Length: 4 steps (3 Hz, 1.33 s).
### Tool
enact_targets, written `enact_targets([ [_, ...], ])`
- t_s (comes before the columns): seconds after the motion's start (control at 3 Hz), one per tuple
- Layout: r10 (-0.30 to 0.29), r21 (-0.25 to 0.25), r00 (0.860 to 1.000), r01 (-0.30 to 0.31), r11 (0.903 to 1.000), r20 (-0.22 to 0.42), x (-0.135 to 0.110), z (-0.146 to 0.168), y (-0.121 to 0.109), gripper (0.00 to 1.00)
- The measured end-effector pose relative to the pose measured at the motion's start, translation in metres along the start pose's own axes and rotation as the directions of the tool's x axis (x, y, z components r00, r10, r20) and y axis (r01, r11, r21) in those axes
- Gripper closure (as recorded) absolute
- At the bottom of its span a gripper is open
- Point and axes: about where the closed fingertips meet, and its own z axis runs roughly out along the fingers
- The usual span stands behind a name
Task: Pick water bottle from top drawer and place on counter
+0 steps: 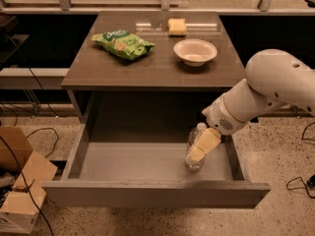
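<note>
Clear water bottle (pixel 192 163) upright in top drawer (pixel 133 162), end effector (pixel 197 153) overlapping it.

White bulbous arm (pixel 268 85), cream hand (pixel 198 153) in drawer (pixel 147 194)

The claw (pixel 201 147) hangs inside the open top drawer (pixel 152 194), near its right end, overlapping the upright water bottle (pixel 193 163) that stands on the drawer bottom. Behind and above the claw is the desk (pixel 152 70): a bowl (pixel 195 51) sits straight behind, a sponge (pixel 176 26) farther back, and a chip bag (pixel 123 43) back-left. A cardboard box (pixel 19 191) sits far left of the claw, outside the drawer.
</note>
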Motion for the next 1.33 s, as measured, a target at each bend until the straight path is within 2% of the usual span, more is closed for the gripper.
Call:
enact_targets([
  [0.33,0.021,-0.045,0.999,-0.023,0.9987,-0.03,0.004,0.024,-0.002,0.18],
  [0.67,0.033,-0.065,0.998,-0.037,0.9972,-0.059,0.009,0.035,-0.003,0.42],
  [1.0,0.047,-0.055,0.996,-0.051,0.9972,-0.071,0.014,0.032,-0.008,0.65],
  [1.33,0.056,-0.03,0.998,-0.058,0.9979,-0.038,0.008,0.012,-0.015,0.89],
])
